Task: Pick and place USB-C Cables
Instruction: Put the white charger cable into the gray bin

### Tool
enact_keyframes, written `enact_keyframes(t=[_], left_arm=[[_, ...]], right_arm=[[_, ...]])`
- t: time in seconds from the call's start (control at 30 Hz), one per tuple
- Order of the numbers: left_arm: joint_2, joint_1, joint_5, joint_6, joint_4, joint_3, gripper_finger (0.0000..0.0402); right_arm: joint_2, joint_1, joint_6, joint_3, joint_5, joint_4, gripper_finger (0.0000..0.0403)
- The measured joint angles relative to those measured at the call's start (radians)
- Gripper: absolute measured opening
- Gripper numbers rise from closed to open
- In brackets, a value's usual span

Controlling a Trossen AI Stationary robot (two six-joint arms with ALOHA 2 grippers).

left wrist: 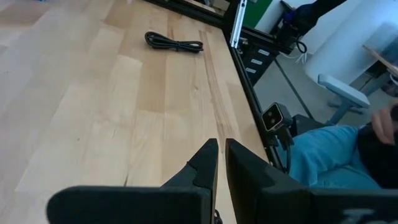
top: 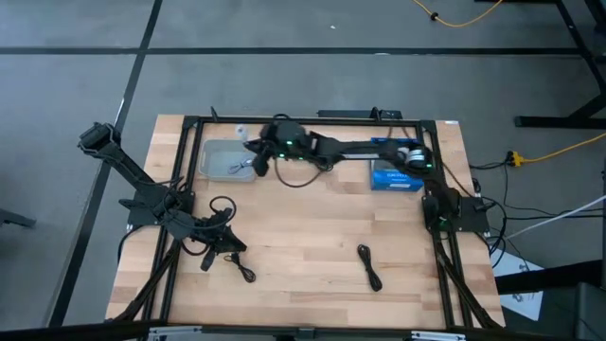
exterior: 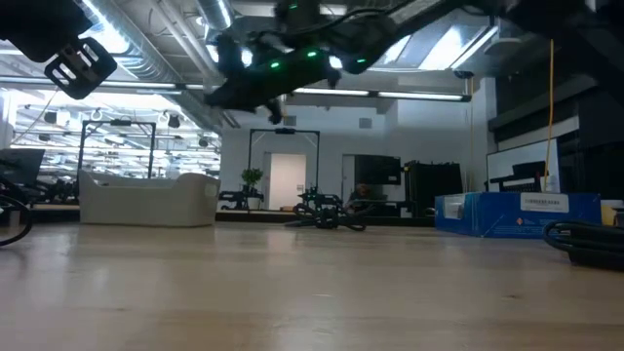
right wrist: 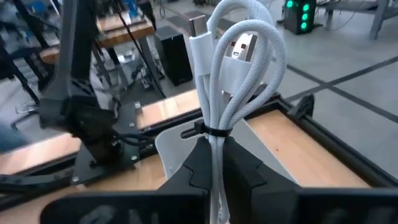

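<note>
My right gripper [top: 258, 163] reaches from the table's right side to the right end of the grey tray [top: 216, 152] at the far left. It is shut on a white USB-C cable bundle [right wrist: 239, 62]. The bundle's loops and plugs stick out beyond the fingers, above the tray [right wrist: 171, 146]. A black cable bundle [top: 369, 266] lies flat near the table's near edge and also shows in the left wrist view [left wrist: 174, 43]. One more black cable lies by my left gripper [top: 232, 248]. That gripper is shut and well above the near left of the table [left wrist: 221, 163]. My right gripper pinches the white bundle between its two fingers on the gathered strands just below the thin tie [right wrist: 216, 149]. The bundle is lifted clear. Its looped end and both plugs [right wrist: 242, 43] point away from the wrist, in line with the fingers.
The flat blue box [top: 398, 175] lies at the far right under my right arm. A black frame borders the table. A person in blue trousers [left wrist: 323, 158] sits just past the near edge. Bare wood lies in the table's middle.
</note>
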Motion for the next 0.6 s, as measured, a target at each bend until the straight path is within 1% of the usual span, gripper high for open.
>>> enact_keyframes(t=[0.13, 0.27, 0.3, 0.37, 0.43, 0.6], left_arm=[[0.0, 0.0, 0.018, -0.001, 0.0, 0.0, 0.0025], [0.0, 0.0, 0.022, 0.0, 0.0, 0.0, 0.0025], [0.0, 0.0, 0.022, -0.001, 0.0, 0.0, 0.0025], [0.0, 0.0, 0.022, -0.001, 0.0, 0.0, 0.0025], [0.0, 0.0, 0.022, 0.0, 0.0, 0.0, 0.0025], [0.0, 0.0, 0.022, 0.0, 0.0, 0.0, 0.0025]], right_arm=[[0.127, -0.001, -0.005, 0.196, -0.062, -0.103, 0.002], [0.229, -0.001, -0.01, 0.339, -0.071, -0.193, 0.002], [0.248, -0.001, -0.012, 0.363, -0.071, -0.22, 0.0026], [0.279, -0.004, -0.037, 0.397, -0.078, -0.238, 0.0053], [0.296, -0.006, -0.052, 0.417, -0.104, -0.251, 0.0091], [0.299, -0.008, -0.017, 0.422, -0.115, -0.249, 0.0179]])
